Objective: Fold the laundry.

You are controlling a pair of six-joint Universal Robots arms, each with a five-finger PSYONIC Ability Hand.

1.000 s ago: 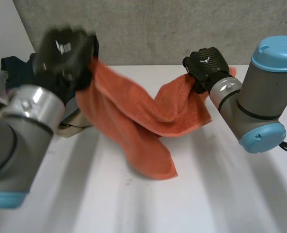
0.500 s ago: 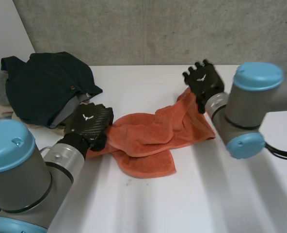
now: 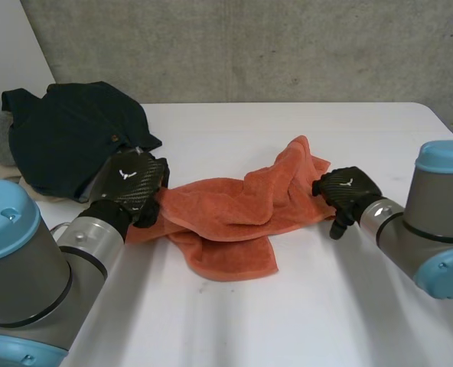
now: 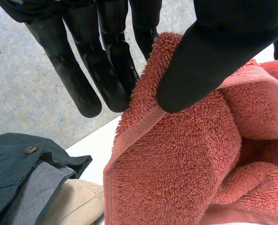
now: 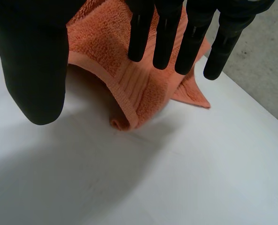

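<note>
Clearly, the left hand (image 4: 214, 47) has a pinch: its straight fingers (image 4: 108, 70) lie behind the hemmed left edge of the orange towel (image 4: 186, 159), and the thumb presses that hem against them from the front. The right hand (image 5: 33, 70) is relaxed, with straight fingers spread away from the thumb. It hovers over the towel's right edge and holds nothing. That edge curls up off the bench (image 5: 186, 178) beneath the fingertips.

On the back of each hand sits a small white emblem (image 3: 124, 174), too small to read.

The towel lies rumpled across the middle of the bench between the two hands. One flap reaches toward the near side and a peak is bunched up at the far right.

Left of the left hand, at the bench's far left, is a heap of clothes. A dark garment (image 3: 73, 130) with a button (image 4: 30, 149) is on top, with grey cloth (image 4: 31, 197) and beige cloth (image 4: 78, 204) under it. A concrete wall (image 3: 249, 46) stands behind.
</note>
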